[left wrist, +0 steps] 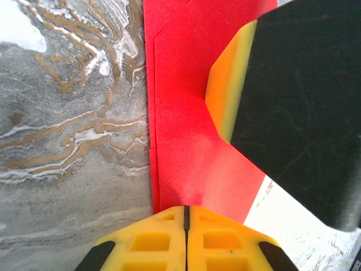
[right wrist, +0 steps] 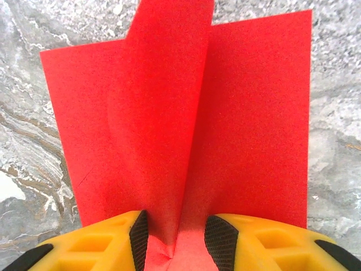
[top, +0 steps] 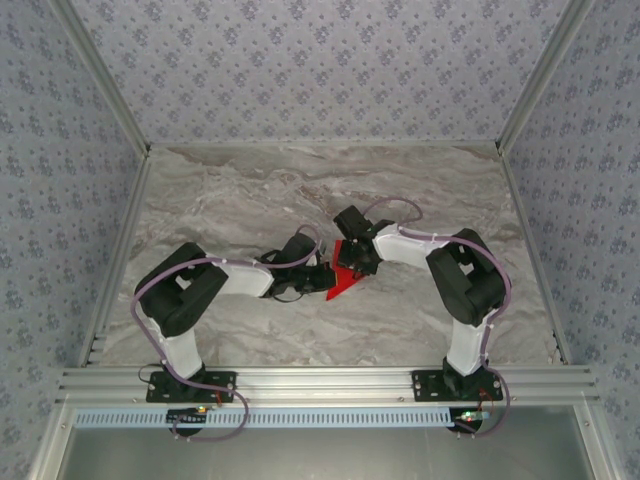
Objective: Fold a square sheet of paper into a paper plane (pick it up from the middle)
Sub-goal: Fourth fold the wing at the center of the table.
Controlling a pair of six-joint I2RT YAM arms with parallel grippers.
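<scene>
The square sheet of paper (top: 343, 282) is bright red and lies partly folded on the marble table between the two arms. In the left wrist view the paper (left wrist: 177, 113) shows layered edges along its left side. My left gripper (left wrist: 186, 210) is shut, pinching the paper's near end at its tips. A raised ridge of the paper (right wrist: 169, 113) stands up between the pads of my right gripper (right wrist: 176, 234), which is open around it, the ridge close to the left pad. The right gripper's finger (left wrist: 225, 84) presses on the sheet. The paper plane is still being folded.
The grey marble tabletop (top: 250, 190) stretches bare behind and to both sides of the arms. Patterned walls (top: 320, 60) close the back and sides. An aluminium rail (top: 320, 382) runs along the near edge, carrying both arm bases.
</scene>
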